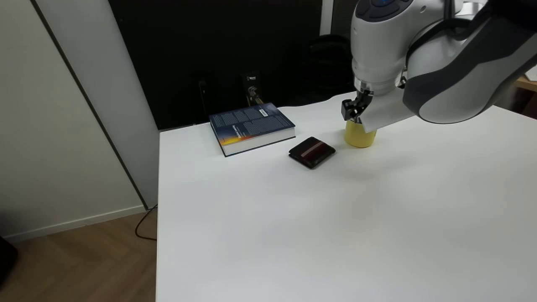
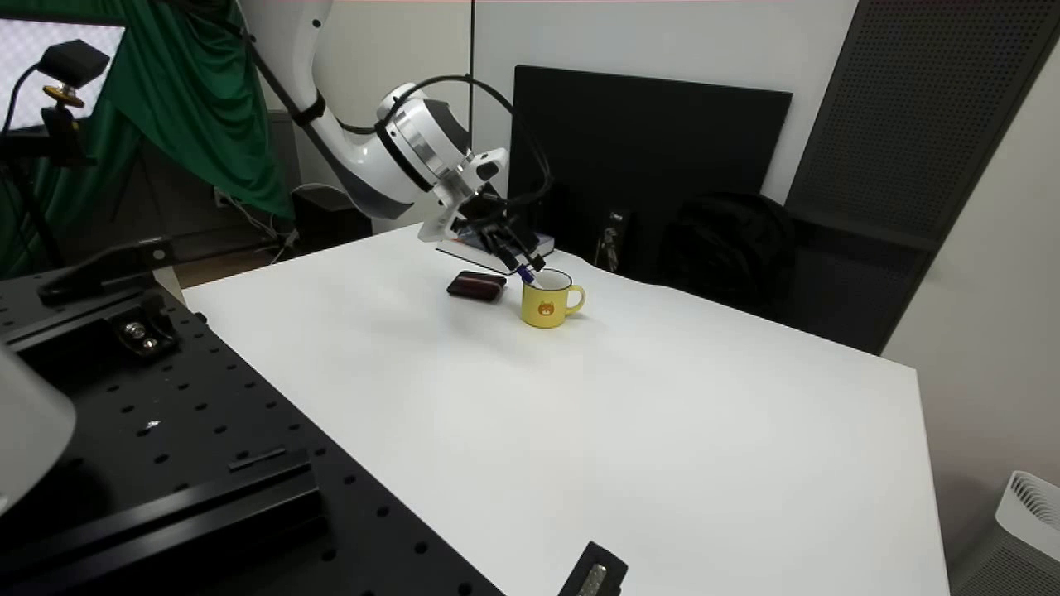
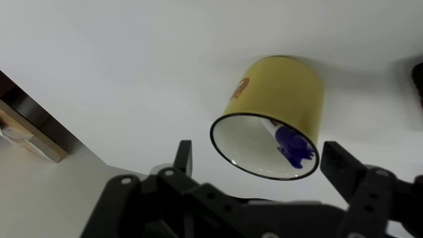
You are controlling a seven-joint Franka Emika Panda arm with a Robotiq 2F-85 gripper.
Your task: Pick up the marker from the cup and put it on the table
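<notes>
While the marker is borne only by the cup, the gripper is poised with fingers spread wide, nothing grasped.

Cap is seen in the wrist view at about 4 o'clock in the cup's mouth, white shaft slanted down inside; marker is propped by the inner wall, presumably since the mouth is too roomy to hold it upright. Handle is pointed to 3 o'clock in an exterior view, gripper slanted in at 11, so no obstruction by it is expected. Slant is likely chosen so the cap can be straddled; rim may be pinched by mistake. Whether rim is touched cannot be told. Table is not yet reached by marker; with wallet at 8 o'clock from the cup and book at 9, placing is probably best done toward 6.
</notes>
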